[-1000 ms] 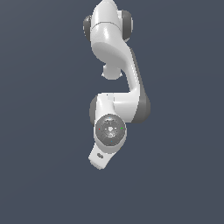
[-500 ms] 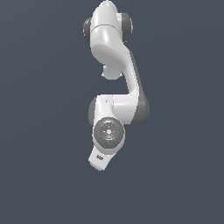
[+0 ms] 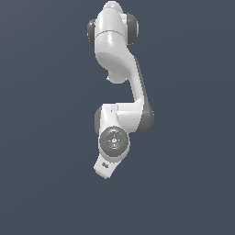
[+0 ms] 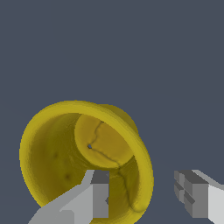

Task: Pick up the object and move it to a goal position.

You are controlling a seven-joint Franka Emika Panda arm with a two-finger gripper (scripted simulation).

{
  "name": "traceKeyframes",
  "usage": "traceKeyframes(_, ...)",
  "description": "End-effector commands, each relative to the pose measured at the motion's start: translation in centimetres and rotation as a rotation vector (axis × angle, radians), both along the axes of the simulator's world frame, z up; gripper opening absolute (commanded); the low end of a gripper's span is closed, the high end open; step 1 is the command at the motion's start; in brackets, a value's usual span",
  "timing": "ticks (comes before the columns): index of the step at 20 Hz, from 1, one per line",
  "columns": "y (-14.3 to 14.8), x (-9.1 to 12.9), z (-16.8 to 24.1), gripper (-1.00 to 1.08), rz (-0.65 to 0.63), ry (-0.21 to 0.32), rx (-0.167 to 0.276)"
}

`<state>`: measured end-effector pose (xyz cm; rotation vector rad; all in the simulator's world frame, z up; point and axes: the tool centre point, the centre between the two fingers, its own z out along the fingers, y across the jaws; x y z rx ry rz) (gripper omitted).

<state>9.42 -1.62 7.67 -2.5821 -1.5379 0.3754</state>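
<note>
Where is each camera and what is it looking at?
Exterior view: it sits off the arm, seemingly above it, and looks down on the white arm against a plain dark ground; the cup does not show here.
Wrist view: it sits on the wrist and looks past the gripper into the hollow of the yellow cup; one finger lies over the cup's rim, the other is off to the side.
Shared: both show the same dark ground and parts of the same robot.

No readable text, label, brand or number in either view; small dark mark on arm [image 3: 120, 87] wrist housing illegible.
</note>
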Motion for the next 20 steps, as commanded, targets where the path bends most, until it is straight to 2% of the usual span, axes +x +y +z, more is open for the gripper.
traceKeyframes(1, -0.01, -0.12, -0.38, 0.28, 0.001, -0.001, 0.0)
traceKeyframes(2, -0.01, -0.13, -0.4, 0.28, 0.001, -0.001, 0.0)
traceKeyframes(3, -0.01, -0.13, -0.4, -1.0, 0.001, -0.001, 0.0)
traceKeyframes(20, 0.56, -0.46, 0.47, -1.0, 0.001, -0.001, 0.0)
